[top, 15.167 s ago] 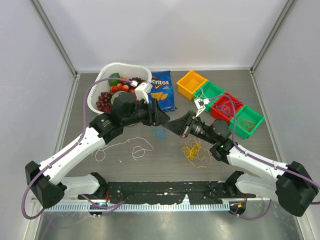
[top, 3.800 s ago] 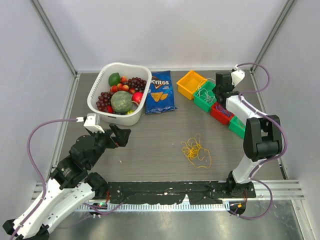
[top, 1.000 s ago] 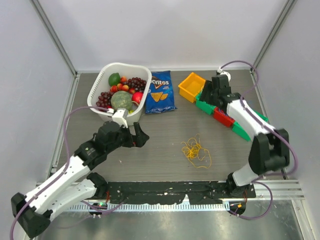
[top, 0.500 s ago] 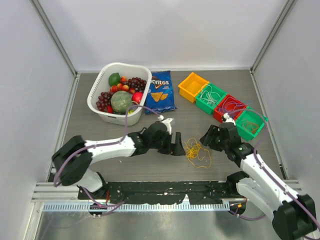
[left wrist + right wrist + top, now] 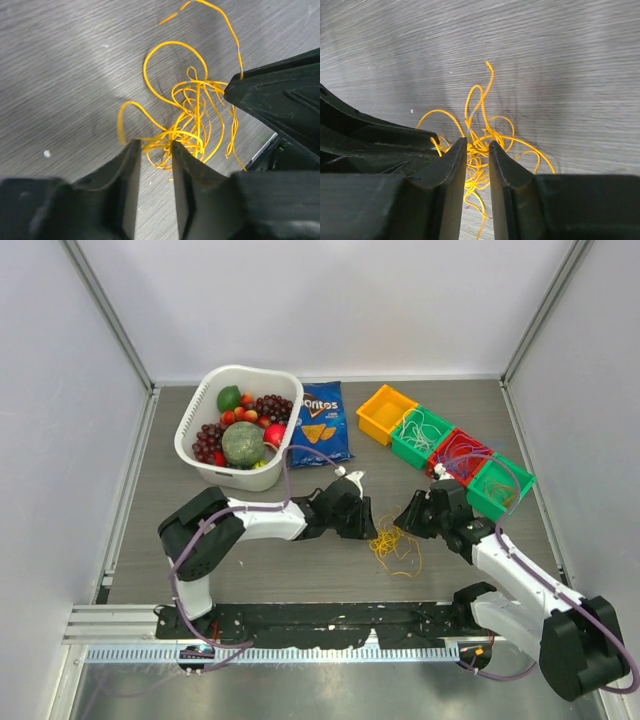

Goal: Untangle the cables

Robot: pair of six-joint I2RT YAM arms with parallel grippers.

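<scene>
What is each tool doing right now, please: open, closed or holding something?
Left tool: narrowly open, tips straddling strands of the yellow cable tangle, not clamped.
Right tool: narrowly open, straddling the same tangle, not clamped.

Colour log, for your check.

- Thin limp cables (image 5: 393, 543) in the loose tangle: all yellow-orange, plain, no banding.
- Flat table top (image 5: 300, 575): dark grey with fine wood-grain streaks.
- Toward the table's far-left corner:
  - White plastic basket (image 5: 197, 418).
  - Inside it you have a round green lime (image 5: 229, 398), dark red grapes (image 5: 208, 441) and a mottled grey-green melon (image 5: 243, 443).
- At the far edge: blue foil crisp bag (image 5: 320, 423), white lettering, yellow-orange print.
- Toward the far-right corner, a row of four:
  - orange plastic bin (image 5: 384, 410)
  - green plastic bin (image 5: 421, 436)
  - red plastic bin (image 5: 456, 453)
  - second green plastic bin (image 5: 498, 486)
- Left arm (image 5: 262, 521) and right arm (image 5: 515, 566): white shells, black joints.
- Left gripper (image 5: 155, 145) and right gripper (image 5: 478, 142): plain black.
</scene>
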